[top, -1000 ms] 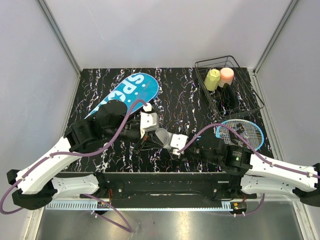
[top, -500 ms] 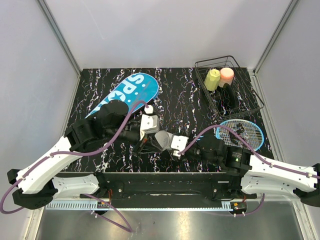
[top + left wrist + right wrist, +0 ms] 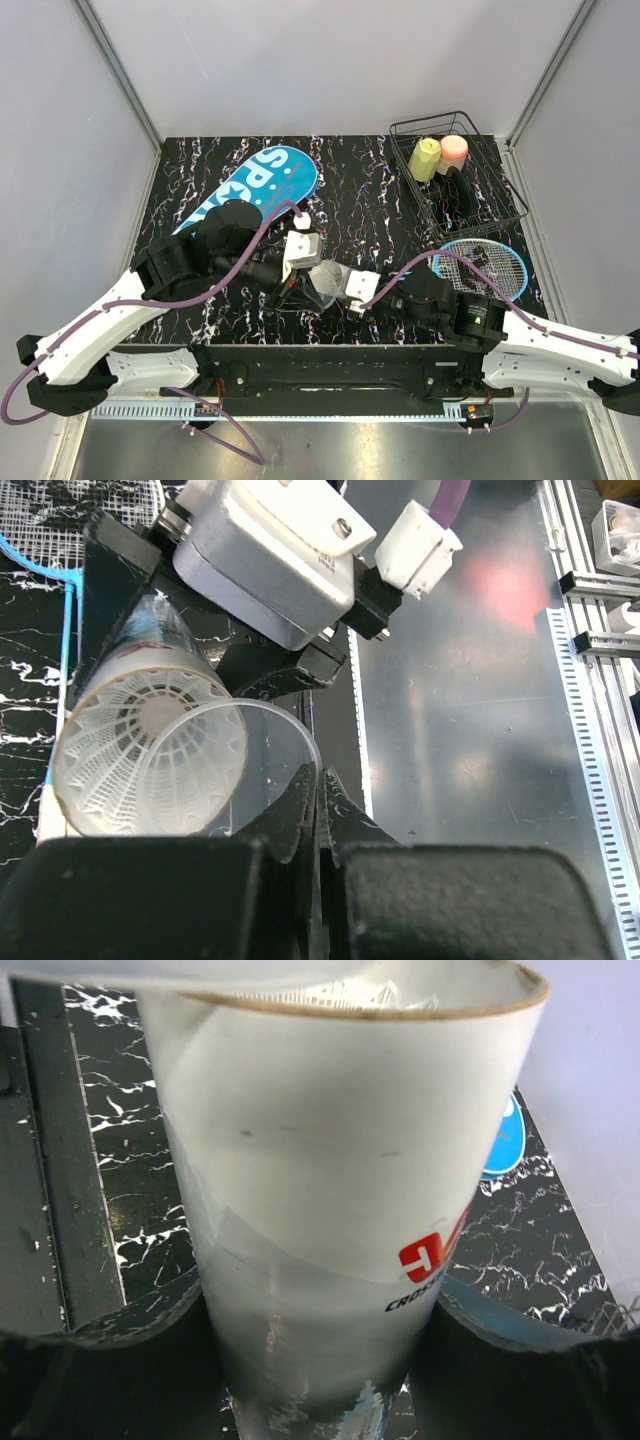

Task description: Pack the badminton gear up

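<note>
During the last second my left gripper [image 3: 292, 288], its fingers pinched on the rim of a clear cap [image 3: 262, 742], had come closer to the mouth of the white tube [image 3: 150, 715], which my right gripper [image 3: 348, 287] held clamped at the near middle of the table [image 3: 380, 200]. A shuttlecock [image 3: 120, 735] showed inside, so I judged that only the capping remained for the tube.

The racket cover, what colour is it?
The cover is blue with white lettering; top external view.
</note>
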You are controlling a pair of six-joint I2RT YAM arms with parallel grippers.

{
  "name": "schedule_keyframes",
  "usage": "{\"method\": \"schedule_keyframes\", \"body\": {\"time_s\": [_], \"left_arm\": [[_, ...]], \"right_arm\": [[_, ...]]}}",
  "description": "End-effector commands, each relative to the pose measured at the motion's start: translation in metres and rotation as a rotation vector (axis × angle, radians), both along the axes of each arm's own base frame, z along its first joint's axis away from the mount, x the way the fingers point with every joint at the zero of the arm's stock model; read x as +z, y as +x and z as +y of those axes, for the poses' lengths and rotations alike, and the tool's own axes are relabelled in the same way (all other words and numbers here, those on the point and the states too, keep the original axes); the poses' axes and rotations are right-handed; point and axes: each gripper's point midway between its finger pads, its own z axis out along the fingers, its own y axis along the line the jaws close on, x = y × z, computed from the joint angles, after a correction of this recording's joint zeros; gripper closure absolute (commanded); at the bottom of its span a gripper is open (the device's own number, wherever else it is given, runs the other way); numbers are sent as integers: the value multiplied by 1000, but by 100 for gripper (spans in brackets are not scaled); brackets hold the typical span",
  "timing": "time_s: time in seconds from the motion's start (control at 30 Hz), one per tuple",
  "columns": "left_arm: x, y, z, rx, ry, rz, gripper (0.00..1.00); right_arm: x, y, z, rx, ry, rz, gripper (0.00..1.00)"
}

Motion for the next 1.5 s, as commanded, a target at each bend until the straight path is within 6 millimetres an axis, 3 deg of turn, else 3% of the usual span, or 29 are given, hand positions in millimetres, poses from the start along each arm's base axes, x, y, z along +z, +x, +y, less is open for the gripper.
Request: {"method": "schedule_keyframes", "body": {"time_s": [0.0, 0.47, 0.73, 0.93, 1.1, 1.47], "left_arm": [[29, 3, -6, -5, -86, -51, 100], [16, 6, -10, -5, -19, -13, 100], [6, -11, -15, -121, 10, 78, 100], [5, -6, -16, -94, 20, 71, 100], [6, -4, -18, -79, 14, 69, 100], [2, -5, -21, -92, 19, 94, 85]], "right_arm": [[37, -10, 9, 87, 111, -59, 66], [38, -23, 12, 164, 121, -57, 66], [47, -34, 13, 227, 159, -59, 66], [46, -41, 19, 267, 161, -46, 66], [57, -45, 20, 289, 214, -53, 66], [71, -59, 28, 372, 265, -48, 66]]}}
